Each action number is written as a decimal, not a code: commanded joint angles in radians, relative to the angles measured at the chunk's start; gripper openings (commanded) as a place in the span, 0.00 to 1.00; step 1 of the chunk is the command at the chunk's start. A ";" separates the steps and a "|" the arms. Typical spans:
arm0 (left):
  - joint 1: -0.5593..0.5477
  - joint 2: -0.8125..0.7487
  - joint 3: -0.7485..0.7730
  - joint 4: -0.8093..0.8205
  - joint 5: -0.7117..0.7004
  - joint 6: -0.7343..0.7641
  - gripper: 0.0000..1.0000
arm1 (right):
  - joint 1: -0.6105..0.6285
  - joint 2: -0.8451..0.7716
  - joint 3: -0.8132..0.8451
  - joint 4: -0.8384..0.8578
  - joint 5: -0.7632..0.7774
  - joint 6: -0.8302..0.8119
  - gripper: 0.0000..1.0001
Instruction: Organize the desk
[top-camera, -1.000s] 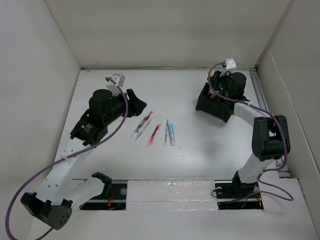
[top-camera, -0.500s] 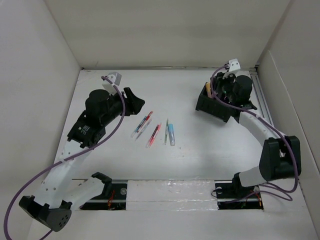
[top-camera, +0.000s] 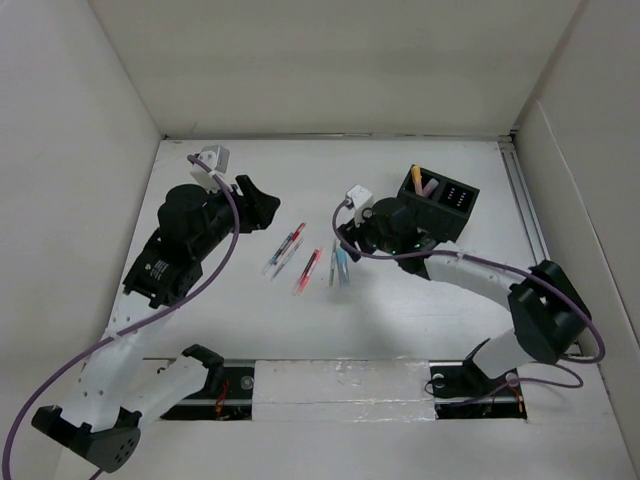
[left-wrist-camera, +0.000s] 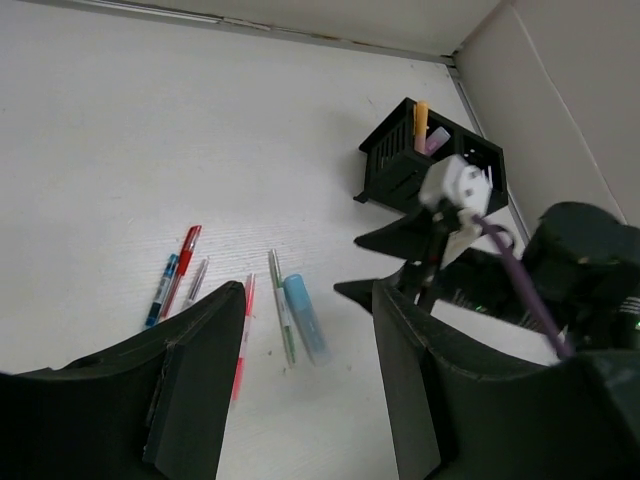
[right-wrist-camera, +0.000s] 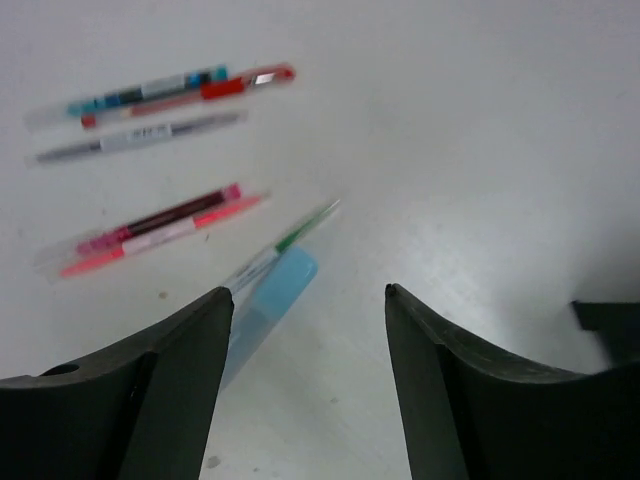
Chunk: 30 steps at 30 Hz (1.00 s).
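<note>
The white desk (top-camera: 400, 310) holds several pens in its middle: a blue-and-red pair (top-camera: 285, 248), a pink-red pen (top-camera: 307, 270), a thin green pen (top-camera: 332, 262) and a light-blue marker (top-camera: 344, 272). My right gripper (top-camera: 345, 240) is open and empty, low over the marker (right-wrist-camera: 270, 300) and green pen (right-wrist-camera: 290, 240); neither lies between its fingers. My left gripper (top-camera: 265, 200) is open and empty, held above the desk left of the pens. In the left wrist view the marker (left-wrist-camera: 304, 318) and the right gripper (left-wrist-camera: 372, 265) show between my left fingers.
A small black compartmented box (top-camera: 438, 203) stands at the back right with an orange and a pink item upright in it; it also shows in the left wrist view (left-wrist-camera: 420, 160). White panel walls border the desk. Purple cables trail from both arms.
My right arm has swung from the black box at the back right over to the pens in the middle. My left arm has drawn back slightly to the left.
</note>
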<state>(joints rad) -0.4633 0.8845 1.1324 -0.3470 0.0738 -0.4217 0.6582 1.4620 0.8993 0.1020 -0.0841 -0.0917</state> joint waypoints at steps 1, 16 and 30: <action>-0.003 -0.024 0.006 -0.003 -0.016 -0.008 0.50 | 0.084 0.055 0.055 -0.090 0.078 0.030 0.68; -0.003 -0.070 -0.022 -0.050 -0.019 0.003 0.50 | 0.087 0.293 0.109 -0.053 0.173 0.130 0.54; -0.003 -0.058 -0.011 -0.052 -0.025 0.029 0.50 | 0.026 0.207 0.073 -0.051 0.181 0.147 0.01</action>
<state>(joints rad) -0.4633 0.8257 1.1175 -0.4252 0.0505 -0.4072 0.7059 1.7733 0.9710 0.0181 0.0826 0.0692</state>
